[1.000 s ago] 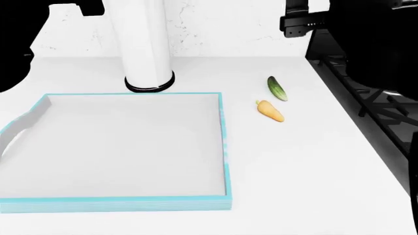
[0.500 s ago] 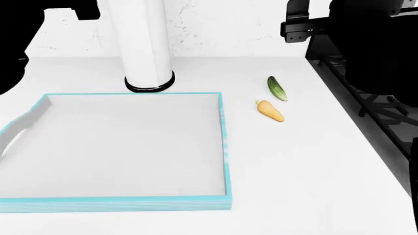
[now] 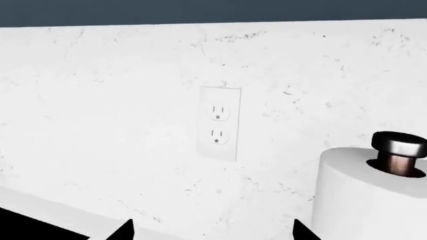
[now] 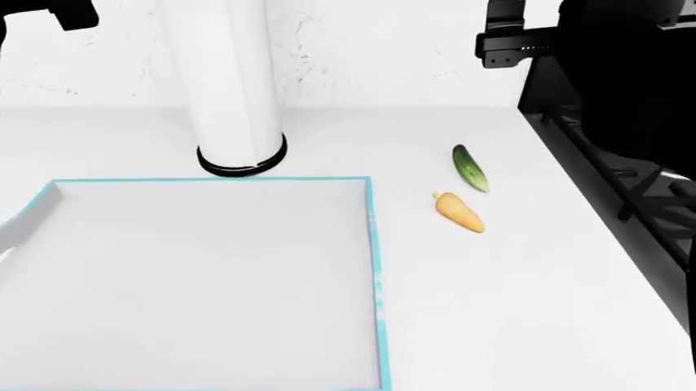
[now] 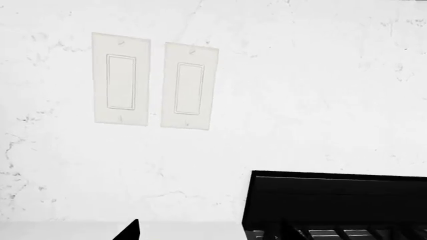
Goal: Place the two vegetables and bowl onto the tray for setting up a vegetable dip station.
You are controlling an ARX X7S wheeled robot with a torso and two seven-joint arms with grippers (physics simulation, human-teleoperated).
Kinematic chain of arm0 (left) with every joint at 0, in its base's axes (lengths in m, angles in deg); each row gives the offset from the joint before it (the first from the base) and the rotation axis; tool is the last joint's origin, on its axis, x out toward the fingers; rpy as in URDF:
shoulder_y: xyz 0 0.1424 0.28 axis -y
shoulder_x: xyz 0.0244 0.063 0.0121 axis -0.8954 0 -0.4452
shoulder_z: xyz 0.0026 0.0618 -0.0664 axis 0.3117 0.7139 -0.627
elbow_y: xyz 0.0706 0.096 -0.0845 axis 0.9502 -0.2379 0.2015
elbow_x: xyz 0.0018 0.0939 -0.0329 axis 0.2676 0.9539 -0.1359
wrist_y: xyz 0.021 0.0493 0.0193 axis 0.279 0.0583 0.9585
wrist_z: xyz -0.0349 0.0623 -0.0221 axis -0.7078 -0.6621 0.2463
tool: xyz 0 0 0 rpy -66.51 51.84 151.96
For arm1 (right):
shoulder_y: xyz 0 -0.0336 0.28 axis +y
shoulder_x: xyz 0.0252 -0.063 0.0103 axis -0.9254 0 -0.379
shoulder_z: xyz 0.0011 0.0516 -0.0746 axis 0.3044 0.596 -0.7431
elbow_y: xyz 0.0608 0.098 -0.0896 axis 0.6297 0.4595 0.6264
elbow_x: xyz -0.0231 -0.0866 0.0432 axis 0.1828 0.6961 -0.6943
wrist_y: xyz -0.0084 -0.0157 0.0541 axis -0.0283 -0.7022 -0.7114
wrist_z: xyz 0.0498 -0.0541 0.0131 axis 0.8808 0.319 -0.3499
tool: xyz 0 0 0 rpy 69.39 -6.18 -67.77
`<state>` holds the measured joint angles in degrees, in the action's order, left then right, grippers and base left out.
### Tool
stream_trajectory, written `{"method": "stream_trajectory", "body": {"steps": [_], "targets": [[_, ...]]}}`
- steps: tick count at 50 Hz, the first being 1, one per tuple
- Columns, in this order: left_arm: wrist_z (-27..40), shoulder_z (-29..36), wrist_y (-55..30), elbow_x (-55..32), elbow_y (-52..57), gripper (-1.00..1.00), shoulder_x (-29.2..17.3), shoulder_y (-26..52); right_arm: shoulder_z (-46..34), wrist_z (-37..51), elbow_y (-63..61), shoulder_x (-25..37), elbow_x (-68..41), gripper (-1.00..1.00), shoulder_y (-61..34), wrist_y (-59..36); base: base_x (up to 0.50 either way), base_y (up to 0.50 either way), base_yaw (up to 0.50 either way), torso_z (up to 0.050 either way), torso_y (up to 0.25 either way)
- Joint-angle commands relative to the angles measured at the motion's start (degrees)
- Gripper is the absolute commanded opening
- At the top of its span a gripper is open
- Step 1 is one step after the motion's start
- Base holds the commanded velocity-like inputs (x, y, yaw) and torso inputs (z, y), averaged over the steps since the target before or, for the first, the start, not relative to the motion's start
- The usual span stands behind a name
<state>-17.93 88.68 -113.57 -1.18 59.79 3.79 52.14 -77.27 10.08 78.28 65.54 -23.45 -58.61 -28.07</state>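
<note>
A bumpy dark green cucumber [image 4: 470,169] and stubby orange carrot [image 4: 459,212] lie on open white counter [image 4: 522,285], beside the blue-rimmed tray [image 4: 376,269]. The left jaw is open and empty; the right holds nothing.

The head view has tilted up and drawn closer, so the light-blue-rimmed white tray [image 4: 374,269] now runs off its lower edge, with the bumpy dark green cucumber [image 4: 470,169] beside it sitting lower.
</note>
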Motion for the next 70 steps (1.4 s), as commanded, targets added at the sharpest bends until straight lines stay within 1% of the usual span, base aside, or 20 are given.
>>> {"method": "stream_trajectory", "body": {"steps": [1, 9, 14, 16, 26, 27, 28, 31, 32, 35, 37, 40, 41, 44, 50, 52, 56, 58, 63, 70], "targets": [[0.6, -0.8, 0.5, 0.2, -1.1, 1.00, -0.8, -0.4, 0.3, 0.1, -0.2, 0.3, -0.2, 1.00, 0.5, 0.6, 0.50, 0.00, 0.00, 0.000, 0.000], [0.7, -0.9, 0.6, 0.1, -1.0, 1.00, -0.9, -0.7, 0.2, 0.8, 0.3, 0.1, -0.8, 1.00, 0.5, -0.4, 0.48, 0.00, 0.00, 0.000, 0.003], [1.1, -1.1, 0.3, -0.3, -0.6, 1.00, -0.9, -0.7, -0.1, 1.0, 0.5, 0.2, -0.5, 1.00, 0.4, -0.4, 0.03, 0.00, 0.00, 0.000, 0.000], [0.7, -0.9, 0.6, 0.1, -0.9, 1.00, -1.0, -0.8, 1.6, 1.9, 0.9, -0.2, -1.9, 1.00, 0.9, -0.4, 0.00, 0.00, 0.00, 0.000, 0.000], [1.1, -1.4, 0.8, -0.3, -0.5, 1.00, -1.5, -1.9, 2.5, 6.5, 3.3, -0.1, -6.9, 1.00, 0.7, -8.0, 0.00, 0.00, 0.00, 0.000, 0.000], [1.1, -1.4, 0.9, -0.3, -0.4, 1.00, -1.5, -2.0, 3.2, 7.5, 4.1, -0.4, -8.1, 1.00, 0.7, -8.9, 0.00, 0.00, 0.00, 0.000, 0.000], [1.4, -1.7, 0.7, -0.7, -0.2, 1.00, -1.5, -2.1, 3.5, 8.7, 6.9, -1.0, -10.0, 1.00, -0.1, -12.0, 0.00, 0.00, 0.00, 0.000, 0.000], [1.2, -1.6, 1.1, -0.5, -0.4, 1.00, -1.5, -2.4, 4.3, 8.6, 9.8, -1.6, -12.8, 1.00, -0.5, -14.4, 0.00, 0.00, 0.00, 0.000, 0.000], [1.2, -1.6, 1.1, -0.4, -0.3, 1.00, -1.6, -2.7, 3.8, 7.4, 9.8, -1.2, -12.6, 1.00, -0.3, -14.1, 0.00, 0.00, 0.00, 0.000, 0.000], [1.1, -1.7, 1.2, -0.6, -0.2, 1.00, -1.6, -3.0, 6.5, 5.9, 12.7, -1.7, -16.3, 1.00, 0.5, -14.2, 0.00, 0.00, 0.00, 0.000, 0.000], [1.0, -1.7, 1.5, -0.4, -0.4, 1.00, -1.7, -3.1, 5.8, 5.0, 13.3, -1.3, -16.4, 1.00, 0.5, -14.7, 0.00, 0.00, 0.00, 0.000, 0.000], [1.3, -2.0, 1.3, -0.8, -0.1, 1.00, -1.9, -3.3, 5.7, 3.7, 13.4, -0.9, -15.2, 1.00, 1.1, -12.8, 0.00, 0.00, 0.00, 0.000, 0.000], [1.4, -2.1, 1.3, -0.9, -0.1, 1.00, -1.9, -3.3, 7.2, 4.2, 14.3, -1.2, -16.1, 1.00, 1.6, -11.9, 0.00, 0.00, 0.00, 0.000, 0.000], [1.4, -2.2, 1.3, -1.0, 0.1, 1.00, -2.0, -3.5, 4.9, 0.7, 15.1, -1.3, -12.5, 1.00, 1.9, -8.8, 0.00, 0.00, 0.00, 0.000, 0.000], [1.3, -2.1, 1.3, -1.0, 0.2, 1.00, -2.3, -3.6, 2.5, -2.1, 16.7, -1.9, -9.5, 1.00, 1.4, -6.5, 0.00, 0.00, 0.00, 0.000, 0.000], [1.3, -1.9, 1.2, -0.8, 0.2, 1.00, -2.3, -3.6, -0.9, -3.0, 18.2, -2.1, -7.1, 1.00, -0.7, -7.7, 0.00, 0.00, 0.00, 0.000, 0.000], [1.1, -1.8, 1.2, -0.8, 0.1, 1.00, -2.3, -3.4, -2.2, -6.1, 20.7, -3.1, -4.9, 1.00, -1.6, -4.7, 0.00, 0.00, 0.00, 0.000, 0.000], [1.1, -1.9, 1.2, -0.8, 0.0, 1.00, -2.4, -3.4, -5.0, -7.1, 21.2, -3.1, -1.2, 1.00, -2.2, -2.5, 0.00, 0.00, 0.00, 0.000, 0.000], [0.8, -1.8, 1.7, -0.3, -0.1, 1.00, -2.7, -3.7, -9.6, -15.0, 34.3, -7.0, 1.5, 1.00, -6.6, -2.8, 0.00, 0.00, 0.00, 0.000, 0.000], [0.8, -2.1, 2.1, -0.4, -0.2, 1.00, -2.7, -4.3, -8.0, -15.7, 42.6, -9.9, 1.9, 1.00, -8.3, 0.2, 0.00, 0.00, 0.00, 0.000, 0.000]]}}
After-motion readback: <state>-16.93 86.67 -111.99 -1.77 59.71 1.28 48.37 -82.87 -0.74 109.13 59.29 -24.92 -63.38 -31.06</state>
